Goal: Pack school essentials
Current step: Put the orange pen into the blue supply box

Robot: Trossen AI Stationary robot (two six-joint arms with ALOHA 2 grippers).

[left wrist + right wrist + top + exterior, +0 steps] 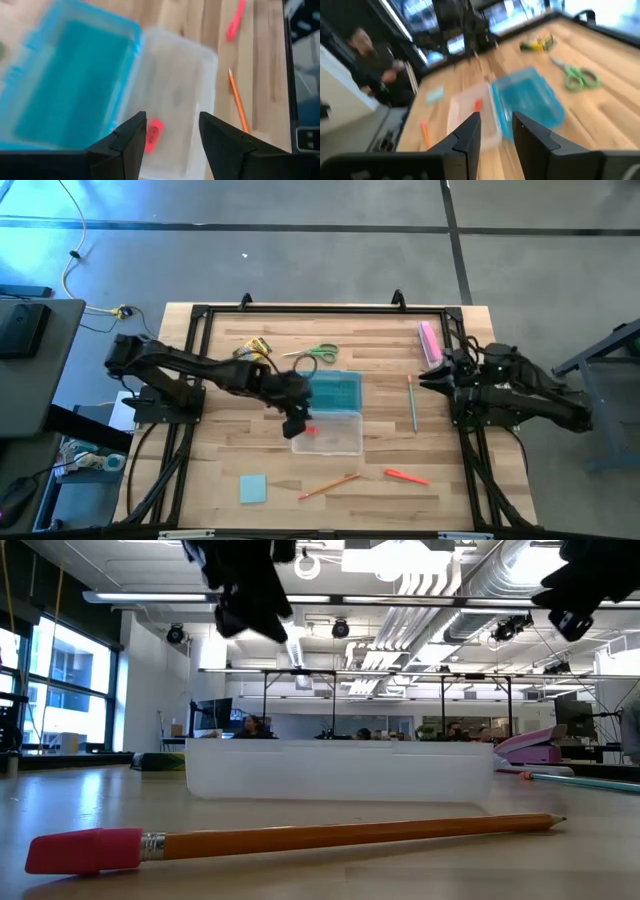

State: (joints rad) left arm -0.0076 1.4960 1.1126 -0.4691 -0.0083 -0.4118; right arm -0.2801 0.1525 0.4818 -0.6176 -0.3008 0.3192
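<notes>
A clear case (335,435) lies open mid-table with its teal lid (335,390) flat on the far side. A tiny red piece (154,134) lies on the case's floor at its left end (310,430). My left gripper (296,423) hangs open and empty above that end (172,135), high over the case in the low view (250,600). My right gripper (425,380) is open and empty at the table's right, raised (495,135). Green-handled scissors (315,355), the crayon box (255,350), the green pencil (412,402), the orange pen (405,476), the orange pencil (330,486) and the light-blue note pad (253,488) lie flat on the table.
A pink bar (430,342) lies at the far right by the frame rail. A black frame (200,320) runs along the table's far and side edges. Bare wood lies left of the case and between the case and the green pencil. A person (367,55) sits beyond the table.
</notes>
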